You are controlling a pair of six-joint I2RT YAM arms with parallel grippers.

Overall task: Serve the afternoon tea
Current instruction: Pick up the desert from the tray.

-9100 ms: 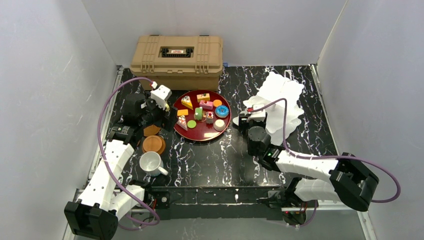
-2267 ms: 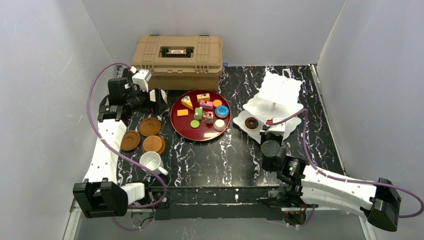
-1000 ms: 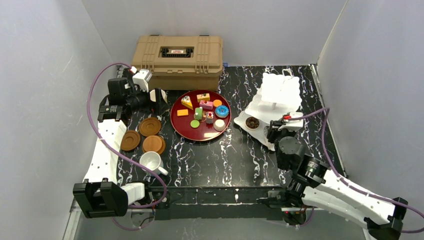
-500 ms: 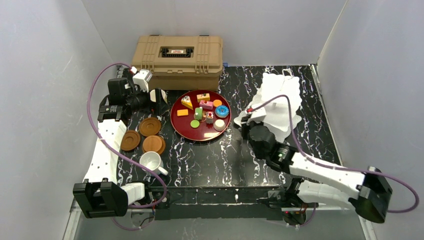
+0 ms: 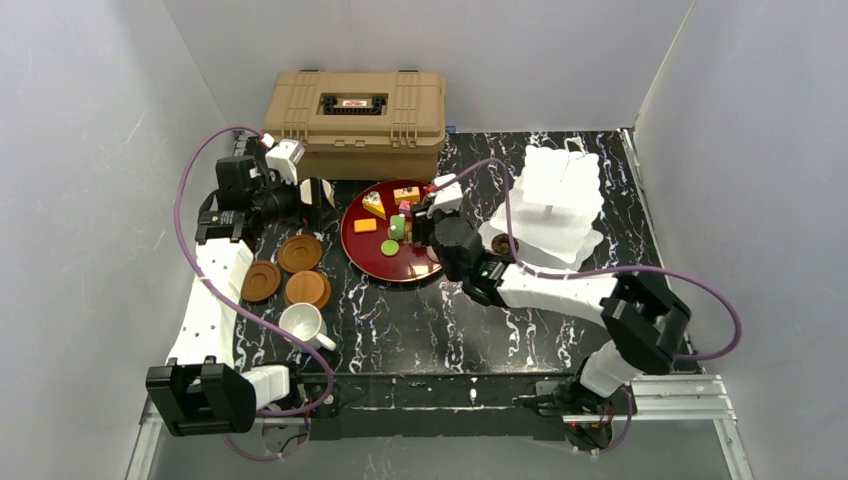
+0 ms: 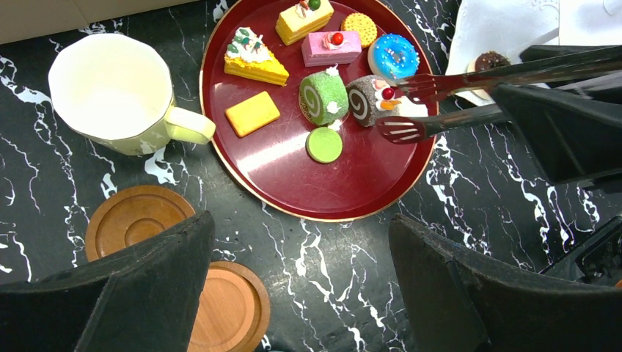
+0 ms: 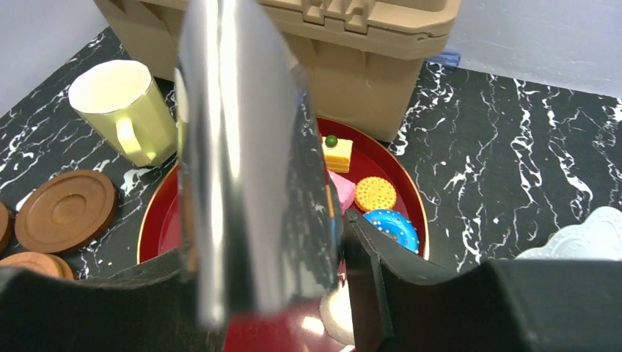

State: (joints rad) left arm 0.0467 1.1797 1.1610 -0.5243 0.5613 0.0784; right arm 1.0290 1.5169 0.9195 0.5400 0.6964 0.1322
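A blurred metal tool (image 7: pixel 242 147) is held over the red tray (image 7: pixel 163 214); a blue doughnut (image 7: pixel 392 229) is seen just right of it.

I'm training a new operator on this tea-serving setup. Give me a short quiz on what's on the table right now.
1. True or false: the yellow mug stands on the bare table, not on a saucer.
2. What lies on the bottom tier of the stand? A) a blue doughnut B) a chocolate doughnut C) a green roll
3. Fill in: the right gripper holds ___ over the red tray.
Key: 1 true; 2 B; 3 tongs.
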